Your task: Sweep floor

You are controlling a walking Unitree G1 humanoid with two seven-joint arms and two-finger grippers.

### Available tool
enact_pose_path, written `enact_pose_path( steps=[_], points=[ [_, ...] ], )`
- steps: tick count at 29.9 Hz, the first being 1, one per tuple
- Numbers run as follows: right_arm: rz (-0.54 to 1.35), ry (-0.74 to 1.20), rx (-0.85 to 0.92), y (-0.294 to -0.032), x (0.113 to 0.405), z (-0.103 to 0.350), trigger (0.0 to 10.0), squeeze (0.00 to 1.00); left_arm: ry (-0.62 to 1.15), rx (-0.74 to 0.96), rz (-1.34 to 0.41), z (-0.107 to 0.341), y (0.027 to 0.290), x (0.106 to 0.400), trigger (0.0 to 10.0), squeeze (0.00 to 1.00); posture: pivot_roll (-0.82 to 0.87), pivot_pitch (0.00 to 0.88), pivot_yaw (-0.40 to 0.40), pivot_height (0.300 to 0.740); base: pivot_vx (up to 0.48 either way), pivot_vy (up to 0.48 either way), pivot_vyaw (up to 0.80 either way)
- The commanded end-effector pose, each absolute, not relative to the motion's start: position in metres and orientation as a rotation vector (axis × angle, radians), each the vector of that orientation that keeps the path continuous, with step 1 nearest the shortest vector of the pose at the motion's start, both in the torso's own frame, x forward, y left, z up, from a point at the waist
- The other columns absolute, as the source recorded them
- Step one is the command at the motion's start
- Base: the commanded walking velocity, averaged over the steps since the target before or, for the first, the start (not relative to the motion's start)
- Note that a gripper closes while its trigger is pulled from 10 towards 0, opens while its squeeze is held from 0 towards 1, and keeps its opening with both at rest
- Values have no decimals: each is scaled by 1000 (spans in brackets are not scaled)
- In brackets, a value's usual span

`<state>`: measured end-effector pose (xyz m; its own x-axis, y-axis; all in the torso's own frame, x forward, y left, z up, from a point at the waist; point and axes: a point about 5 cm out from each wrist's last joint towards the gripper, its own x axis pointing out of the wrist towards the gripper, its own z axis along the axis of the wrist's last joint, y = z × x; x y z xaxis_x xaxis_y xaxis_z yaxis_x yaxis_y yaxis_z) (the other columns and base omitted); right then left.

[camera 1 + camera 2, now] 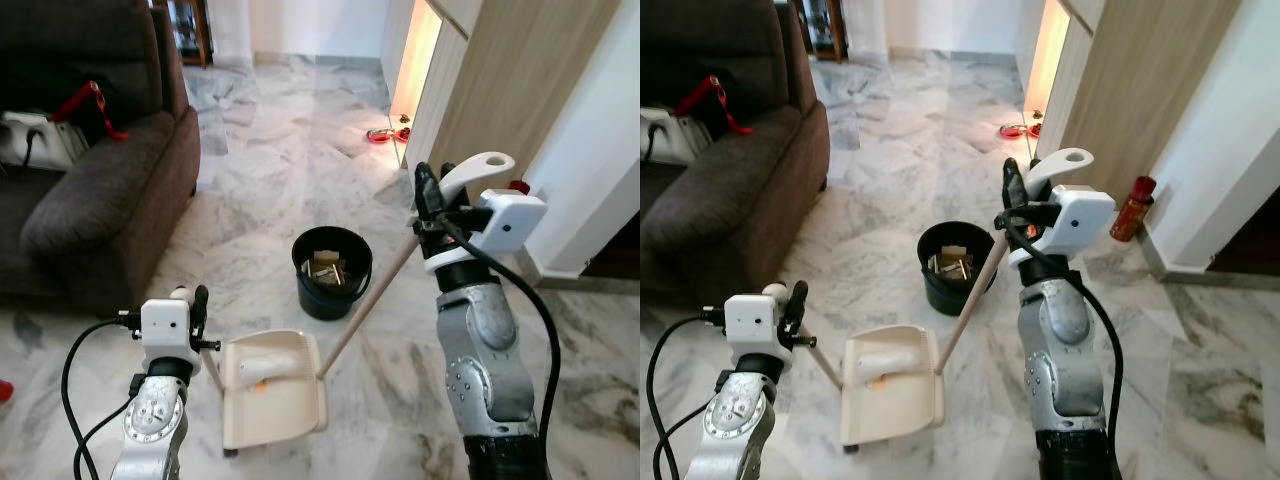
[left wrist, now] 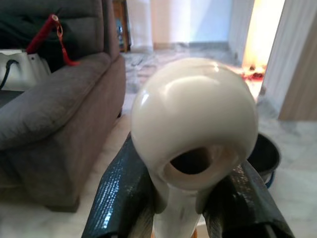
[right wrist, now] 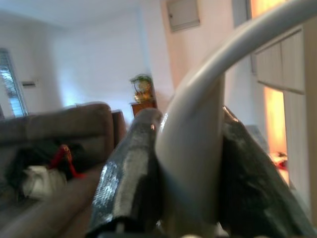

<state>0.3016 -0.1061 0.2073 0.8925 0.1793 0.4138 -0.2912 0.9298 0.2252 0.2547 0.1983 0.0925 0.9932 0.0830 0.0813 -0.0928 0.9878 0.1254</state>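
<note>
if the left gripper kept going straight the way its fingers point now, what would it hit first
The left gripper is shut on the dustpan handle, so that fills its path. Past the handle, the line seems to run over the marble floor between the sofa and the black bucket; depth is unclear.

Floor [image 1: 280, 170] glossy veined marble. Dustpan [image 1: 272, 390] smooth cream plastic, slight sheen; its handle knob [image 2: 194, 119] glossy. Broom stick [image 1: 370, 300] beside the dustpan, matt pale wood look. Bucket [image 1: 331, 272] just beyond it, shiny black plastic. Sofa [image 1: 100, 180] matt brown cloth. Cabinet [image 1: 520, 70] matt woodgrain.
</note>
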Motion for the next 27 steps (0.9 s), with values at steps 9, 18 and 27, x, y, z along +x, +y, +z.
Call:
enact_pose_path(
  steps=[9, 18, 27],
  points=[
    [224, -495, 349, -111, 298, 229, 10000, 0, -151, 112, 60, 107, 188, 260, 10000, 0, 58, 0, -35, 740, 325, 0, 0],
    [228, -514, 338, -108, 297, 234, 10000, 0, -154, 125, 53, 107, 187, 260, 10000, 0, 59, 0, -37, 740, 325, 0, 0],
    [234, -522, 349, -106, 297, 237, 10000, 0, -154, 126, 55, 107, 188, 260, 10000, 0, 61, 0, -37, 740, 324, 0, 0]
  ],
)
